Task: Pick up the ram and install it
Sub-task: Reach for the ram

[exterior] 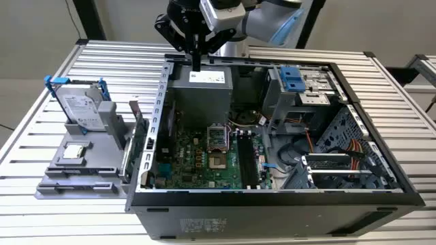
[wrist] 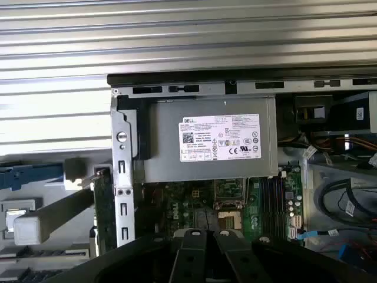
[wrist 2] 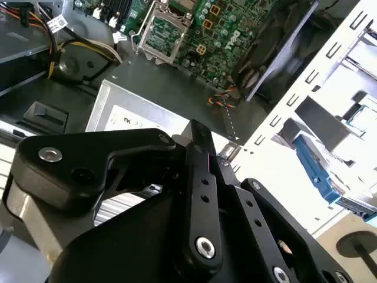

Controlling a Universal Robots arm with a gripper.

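My gripper (exterior: 196, 65) hangs over the back edge of the open computer case (exterior: 381, 168), just above the grey power supply (exterior: 201, 94). Its black fingers (wrist 2: 197, 159) are shut, with nothing visible between them. Both wrist views look past the gripper (wrist: 210, 236) onto the power supply's white label (wrist: 219, 137) and the green motherboard (exterior: 204, 158). The long black memory slots (exterior: 246, 161) lie beside the processor socket (exterior: 216, 138). The ram is hidden or out of view.
A grey fixture (exterior: 75, 176) stands at the exterior view's left, holding a hard drive in a blue caddy (exterior: 78, 104), a small chip (exterior: 73, 151) and an upright green card with a metal bracket (exterior: 138, 148). Cables (exterior: 340, 148) and a drive cage (exterior: 299, 84) fill the case's other side.
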